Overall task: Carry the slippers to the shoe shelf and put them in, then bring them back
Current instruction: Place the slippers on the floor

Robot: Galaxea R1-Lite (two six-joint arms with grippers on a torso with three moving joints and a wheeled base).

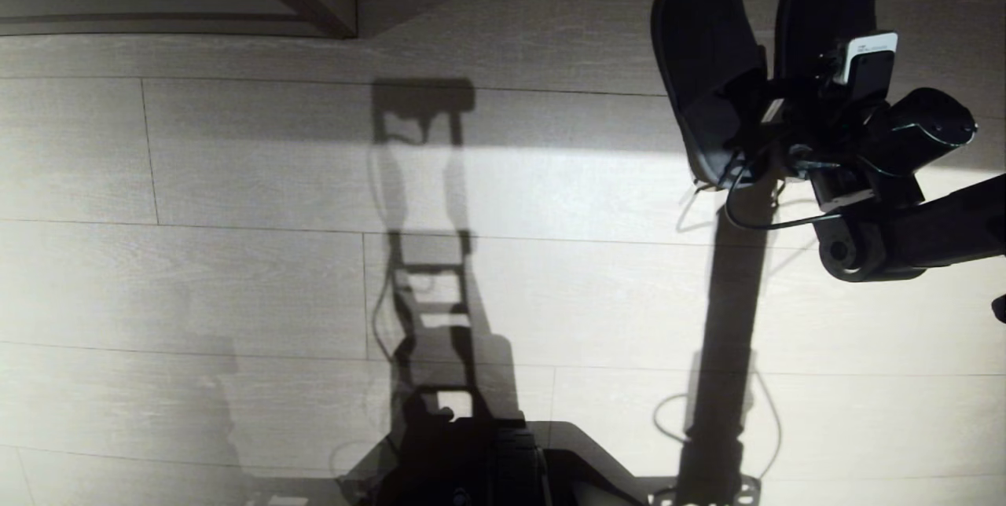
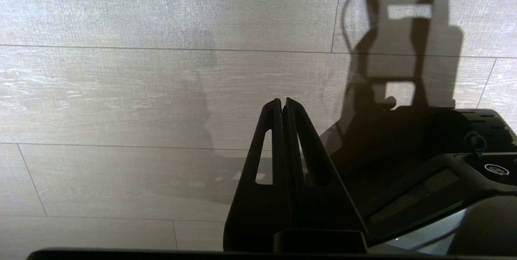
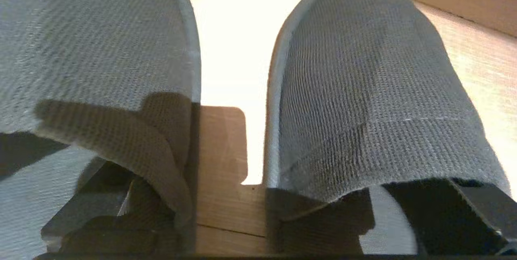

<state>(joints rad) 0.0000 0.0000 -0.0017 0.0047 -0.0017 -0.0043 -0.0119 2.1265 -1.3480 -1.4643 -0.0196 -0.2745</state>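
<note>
On the pale wood-plank floor point(image 1: 236, 176), the dark charcoal fabric slippers point(image 1: 707, 58) are lying side by side with the right claw point(image 3: 230, 211) spread wide, its fingers point(image 3: 456, 207) tucked inside them and possibly snagging them on withdrawal.

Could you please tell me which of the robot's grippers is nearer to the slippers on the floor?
The right gripper: it sits at the slippers, a finger inside each. The left gripper hangs beside the robot's base, away from them.
</note>
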